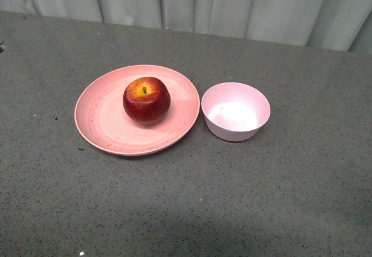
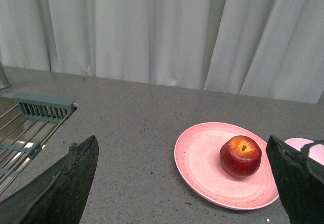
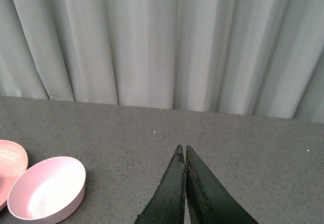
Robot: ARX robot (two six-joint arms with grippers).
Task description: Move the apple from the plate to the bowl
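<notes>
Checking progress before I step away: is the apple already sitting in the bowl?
No, the apple rests on the plate, while the bowl beside it holds nothing.

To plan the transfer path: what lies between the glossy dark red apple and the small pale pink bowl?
Only bare surface and rim of the wide salmon-pink plate; no other object, as the front view shows.

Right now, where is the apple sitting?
In the front view the apple sits near the middle of the salmon-pink plate, with the empty pale pink bowl just right of the plate.
</notes>
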